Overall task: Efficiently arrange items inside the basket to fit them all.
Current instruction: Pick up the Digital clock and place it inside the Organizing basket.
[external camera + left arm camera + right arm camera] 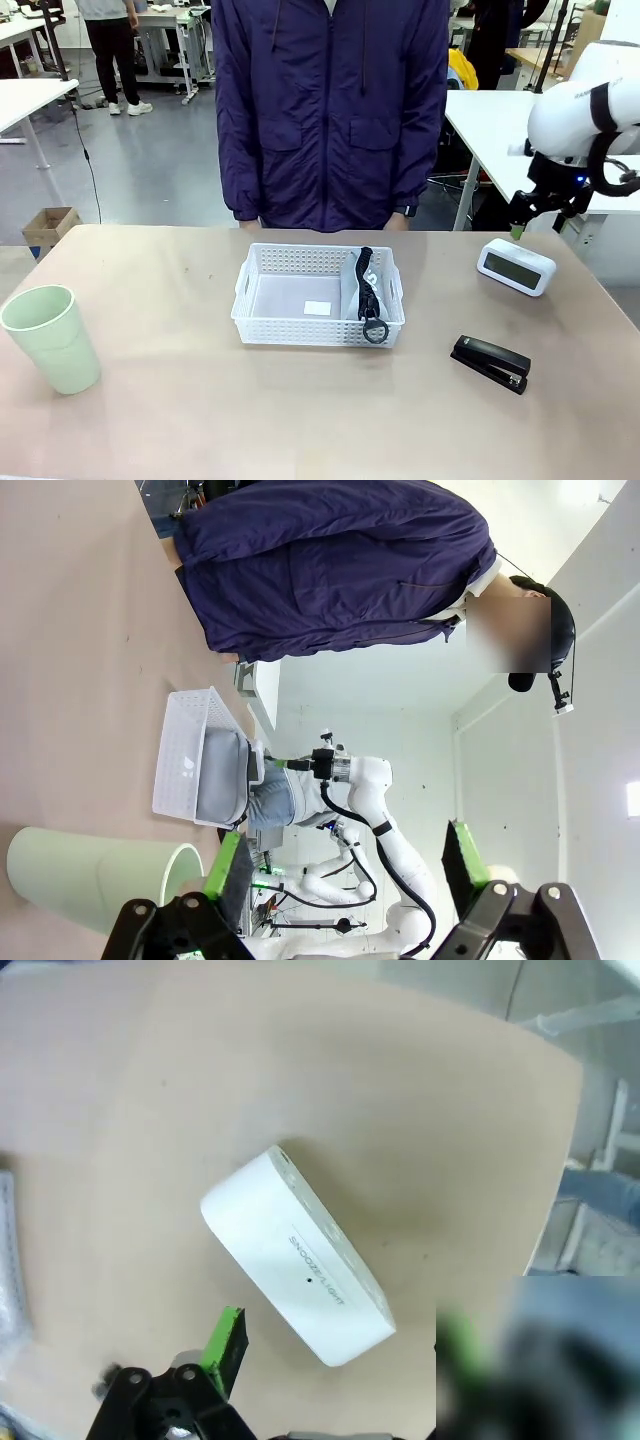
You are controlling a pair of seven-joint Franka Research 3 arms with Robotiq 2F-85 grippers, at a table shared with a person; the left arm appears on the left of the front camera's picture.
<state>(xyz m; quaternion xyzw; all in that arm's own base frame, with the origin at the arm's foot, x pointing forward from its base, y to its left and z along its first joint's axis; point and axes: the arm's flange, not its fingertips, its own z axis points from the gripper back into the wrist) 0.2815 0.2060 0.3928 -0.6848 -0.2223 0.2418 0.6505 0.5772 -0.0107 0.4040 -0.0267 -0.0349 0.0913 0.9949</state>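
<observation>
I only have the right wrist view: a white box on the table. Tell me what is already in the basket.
Observer: The grey pouch sits along the right end of the basket.
Operator: Give me the stapler's position.
Observer: The black stapler lies on the table, right of the basket and nearer the robot than the white box.
Operator: Now the cup.
Observer: The pale green cup stands upright at the table's near left corner.
</observation>
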